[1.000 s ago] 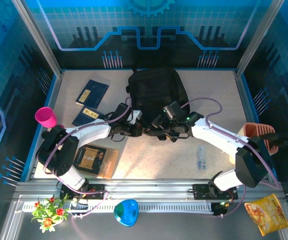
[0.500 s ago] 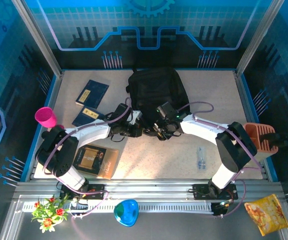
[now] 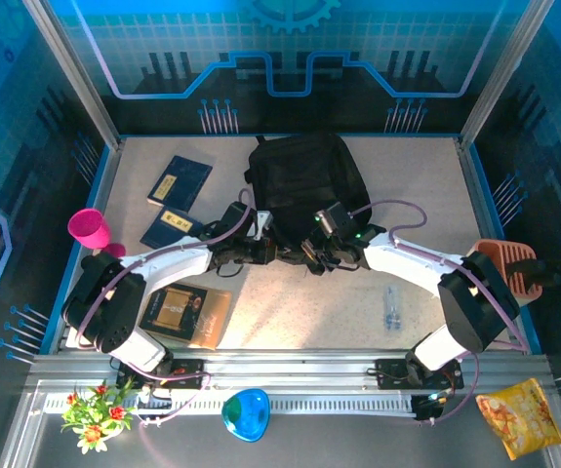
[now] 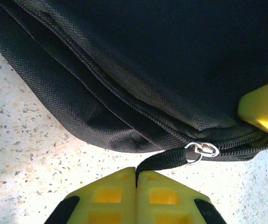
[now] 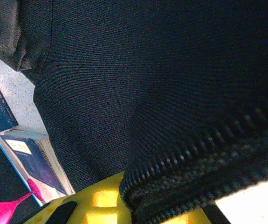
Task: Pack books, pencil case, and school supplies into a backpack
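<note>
Right jaws have closed on backpack edge; arm extended.

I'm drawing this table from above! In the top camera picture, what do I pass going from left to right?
Pink cup → blue books → black backpack → small clear thing → orange basket.

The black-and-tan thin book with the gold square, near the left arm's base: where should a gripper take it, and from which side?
Probably by its tan right edge, coming low from the right. The black-and-tan book lies flat and thin on the speckled table, so only an edge offers a hold, and this one faces bare tabletop.
</note>
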Robot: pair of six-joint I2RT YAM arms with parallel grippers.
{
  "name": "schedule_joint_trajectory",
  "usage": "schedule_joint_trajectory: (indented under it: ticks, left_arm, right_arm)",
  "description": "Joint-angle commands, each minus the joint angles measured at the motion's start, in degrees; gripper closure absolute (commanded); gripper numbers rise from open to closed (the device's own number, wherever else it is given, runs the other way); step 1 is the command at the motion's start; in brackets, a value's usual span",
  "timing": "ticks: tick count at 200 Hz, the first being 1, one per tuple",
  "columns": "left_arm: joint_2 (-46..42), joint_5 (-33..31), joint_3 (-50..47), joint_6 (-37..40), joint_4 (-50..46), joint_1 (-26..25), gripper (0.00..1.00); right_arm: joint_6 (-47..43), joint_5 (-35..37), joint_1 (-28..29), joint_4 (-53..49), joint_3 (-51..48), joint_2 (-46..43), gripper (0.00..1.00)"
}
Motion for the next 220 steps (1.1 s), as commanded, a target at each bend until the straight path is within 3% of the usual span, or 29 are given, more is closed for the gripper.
schedule_joint_trajectory:
  ticks: [1, 22, 46, 109, 167, 192, 220]
  left_arm:
    - [-4.8, -1.1, 0.2, 0.5, -0.3, -0.3, 1.0]
    - [-7.0, 7.8, 2.7, 2.6, 0.7, -3.3, 1.0]
    - [-5.8, 9.9, 4.4, 4.7, -1.2, -6.5, 1.0]
    - [-2.2, -5.6, -0.6, -0.4, -5.8, -3.8, 1.0]
    - [1.8, -10.6, 2.1, -1.7, -9.8, -0.7, 1.0]
    - [1.3, -2.2, 1.8, -0.3, -5.3, -0.7, 1.0]
    - [-1.4, 3.9, 2.8, 1.1, -2.9, -4.4, 1.0]
  right_arm:
    - [-2.5, 1.7, -2.7, -1.6, -0.4, 0.3, 0.96]
    - [-3.4, -1.8, -2.5, 0.6, 0.8, 3.3, 0.96]
    - [-3.9, -3.1, -2.4, 1.7, 1.9, 4.5, 0.94]
    - [-4.0, -0.2, -3.3, -1.4, 0.2, 2.0, 0.94]
    - [-4.1, -0.7, -3.5, -1.4, -0.7, 2.4, 0.94]
    - [-5.4, -1.7, -3.6, -0.4, -0.5, 2.8, 0.94]
    - [-5.7, -4.2, -3.4, 2.3, 0.3, 4.7, 0.93]
